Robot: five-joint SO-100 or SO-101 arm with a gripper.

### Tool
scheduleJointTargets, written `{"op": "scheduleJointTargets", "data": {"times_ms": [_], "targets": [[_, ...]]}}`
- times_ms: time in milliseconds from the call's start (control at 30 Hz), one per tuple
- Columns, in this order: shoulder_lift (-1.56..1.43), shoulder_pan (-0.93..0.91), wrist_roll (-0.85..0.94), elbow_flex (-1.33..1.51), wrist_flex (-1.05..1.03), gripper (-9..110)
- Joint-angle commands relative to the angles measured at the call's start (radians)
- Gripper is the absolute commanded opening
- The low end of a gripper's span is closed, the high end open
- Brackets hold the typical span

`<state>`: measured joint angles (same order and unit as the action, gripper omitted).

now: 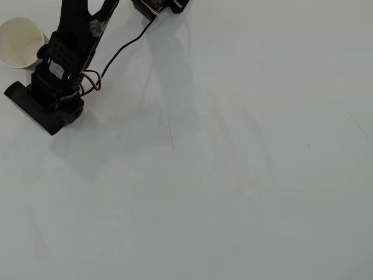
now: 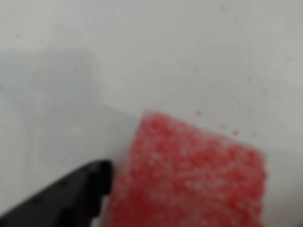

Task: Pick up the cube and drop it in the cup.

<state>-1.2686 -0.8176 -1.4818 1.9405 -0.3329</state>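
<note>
cube (image 2: 189,175), red, speckled, blurred close beside one black claw finger (image 2: 71,198) in wrist view, hidden overhead near cup (image 1: 20,42) on worktop (image 1: 233,175); likely light, stiff, slightly grippy; take opposite flat sides; claw opening indeterminable.

Cube (image 2: 189,175): red, flecked throughout with whitish speckles, shown blurred in the wrist view against the white table (image 2: 189,52), with a few loose red flecks on the white just right of its far corner and a black finger (image 2: 66,198) at near left. Cup (image 1: 20,42): cream-white rim and pale inside, at far left in the overhead view. Arm (image 1: 67,52): black, bearing a small white patch, with red and black wires (image 1: 93,81) looping at its right side and a soft grey shadow on the uniformly white table.
</note>
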Motion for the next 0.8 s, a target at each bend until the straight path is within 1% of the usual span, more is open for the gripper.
{"op": "scheduleJointTargets", "data": {"times_ms": [0,167,767], "targets": [[-0.038,0.008,0.014,-0.132,-0.005,35],[-0.046,0.008,0.029,-0.135,-0.043,25],[-0.081,0.017,0.072,-0.132,-0.091,21]]}}
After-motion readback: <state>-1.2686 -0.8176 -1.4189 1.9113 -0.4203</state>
